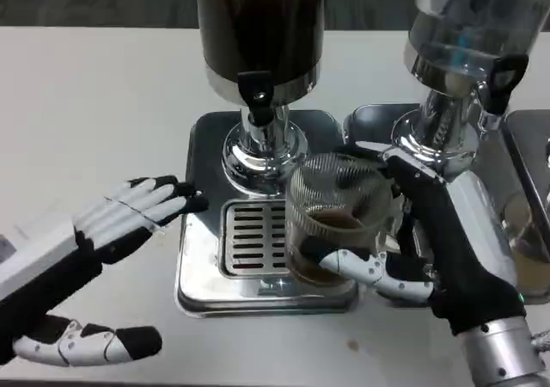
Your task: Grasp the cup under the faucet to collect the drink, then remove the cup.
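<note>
a white table (94,103) fills the view from above, running from the far edge at twelve o'clock down to the robot at six o'clock. at twelve o'clock, slightly left of centre, stands a tall dark drink dispenser (260,26) on a shiny chrome pedestal, with a black faucet (256,90) pointing toward the viewer. a second dispenser (468,34), with a clear body, stands at about one to two o'clock on its own chrome base, with a black tap of its own. under the dark dispenser sits a polished steel drip tray (202,267) reaching toward the centre, with a slotted grate (249,236) in its middle. the right hand (421,249), white and black on a silver forearm rising from five o'clock, grips a clear glass cup (339,219) just right of centre; its fingers (365,268) wrap around the cup's lower part. the cup is upright, holds a small amount of dark brown liquid, and sits toward four o'clock from the faucet, over the right edge of the grate rather than directly beneath the spout. whether it rests on the tray or is lifted cannot be told. the left hand (120,224), at eight o'clock, is empty with its fingers spread, their tips near the tray's left edge, well apart from the cup.
</note>
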You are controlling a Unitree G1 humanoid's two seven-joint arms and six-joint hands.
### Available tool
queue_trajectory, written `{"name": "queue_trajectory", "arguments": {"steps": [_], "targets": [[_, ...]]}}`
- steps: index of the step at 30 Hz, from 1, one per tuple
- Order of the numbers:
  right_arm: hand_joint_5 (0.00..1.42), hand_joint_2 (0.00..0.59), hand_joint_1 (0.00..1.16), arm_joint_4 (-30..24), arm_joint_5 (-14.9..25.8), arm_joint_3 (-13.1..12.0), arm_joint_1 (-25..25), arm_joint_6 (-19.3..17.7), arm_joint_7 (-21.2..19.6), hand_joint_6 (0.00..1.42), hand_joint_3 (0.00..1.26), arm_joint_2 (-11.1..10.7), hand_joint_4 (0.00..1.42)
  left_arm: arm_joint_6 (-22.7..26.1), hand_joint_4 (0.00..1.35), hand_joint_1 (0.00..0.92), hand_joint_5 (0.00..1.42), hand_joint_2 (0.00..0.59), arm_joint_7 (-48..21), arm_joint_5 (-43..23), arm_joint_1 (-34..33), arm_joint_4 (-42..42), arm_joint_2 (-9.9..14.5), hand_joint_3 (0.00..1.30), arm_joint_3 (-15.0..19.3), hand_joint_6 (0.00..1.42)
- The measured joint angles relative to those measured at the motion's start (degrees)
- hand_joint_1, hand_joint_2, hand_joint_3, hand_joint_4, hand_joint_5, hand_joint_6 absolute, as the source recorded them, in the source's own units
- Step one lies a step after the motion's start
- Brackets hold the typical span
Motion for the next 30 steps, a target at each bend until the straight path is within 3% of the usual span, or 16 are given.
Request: {"name": "queue_trajectory", "arguments": {"steps": [7, 19, 30], "targets": [[0.89, 0.204, 0.66, -3.6, 0.2, -0.2, 2.2, 0.0, 0.9, 1.32, 0.53, -0.1, 0.64, -2.4, 0.0, 0.0, 0.0, 0.159, 2.3, 3.6, 1.7, -1.5, 2.3, 0.03, 0.4, 0.0], [0.9, 0.201, 0.67, -10.6, 1.1, 0.2, 8.0, -0.1, 4.4, 1.32, 0.54, -0.7, 0.65, -4.3, 0.0, 0.0, 0.0, 0.157, 5.1, 3.3, 6.2, -6.2, 3.5, 0.04, -0.9, 0.0], [0.9, 0.2, 0.67, -11.4, 1.3, 0.1, 9.9, -0.2, 4.8, 1.32, 0.54, -1.4, 0.65, -4.3, 0.0, 0.0, 0.0, 0.152, 6.4, 2.7, 8.4, -7.6, 4.6, 0.05, -1.3, 0.0]]}}
